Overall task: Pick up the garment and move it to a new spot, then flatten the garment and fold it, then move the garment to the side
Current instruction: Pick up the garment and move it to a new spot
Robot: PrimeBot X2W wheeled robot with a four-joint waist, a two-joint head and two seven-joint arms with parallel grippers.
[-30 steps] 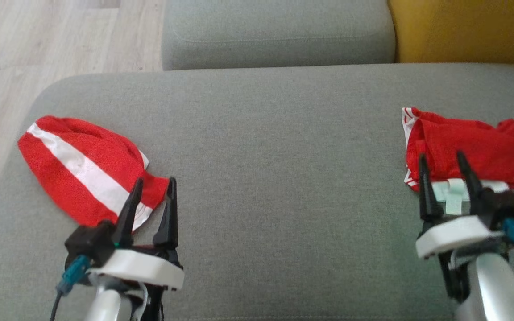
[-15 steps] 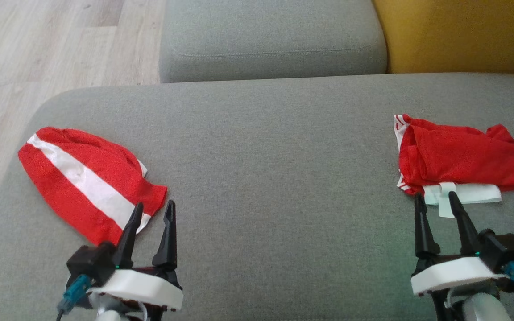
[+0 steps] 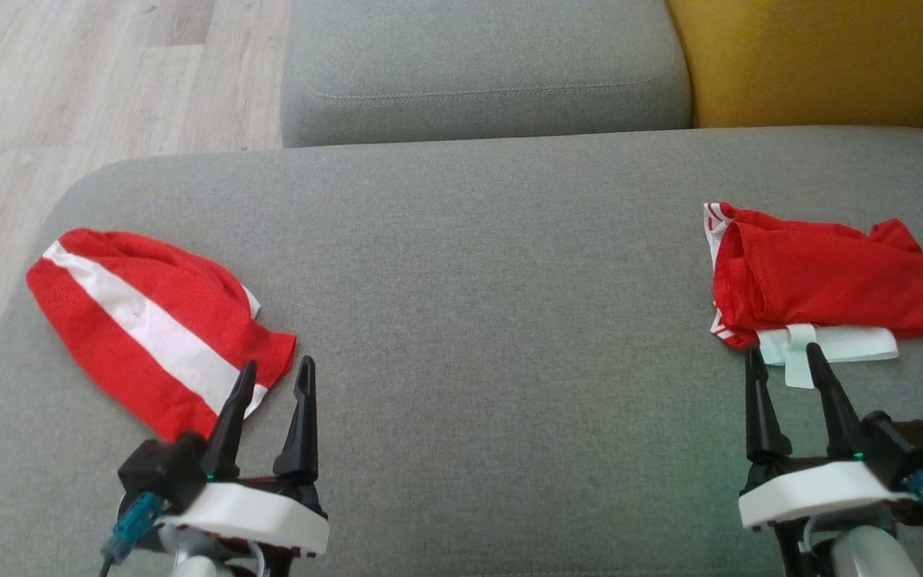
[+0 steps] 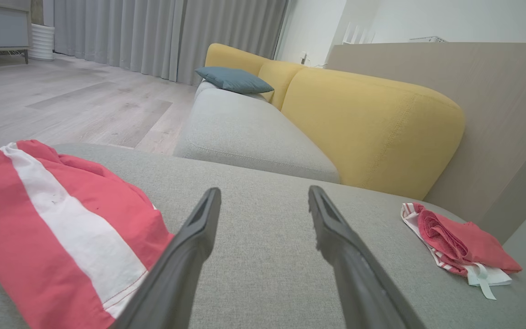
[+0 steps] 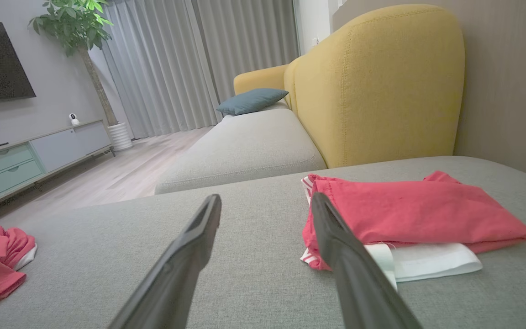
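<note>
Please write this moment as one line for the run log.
left gripper: open, empty | right gripper: open, empty | striped garment: crumpled, cushion left | folded garment: cushion right

the left gripper point(image 3: 277, 363) and right gripper point(image 3: 782, 350) look alike: two long black fingers point(image 3: 231, 417), thin and tapering to a point, set on a rounded white base point(image 3: 257, 509). a black block point(image 3: 161, 473) sits on each outer side with a teal plug point(image 3: 131, 519), the left one trailing a dark cable point(image 3: 101, 557). a small green light point(image 3: 210, 479) glows at the finger roots. below is a pale silver forearm point(image 3: 862, 557). seen from the wrists, the fingers are matte and flat-faced.
</note>
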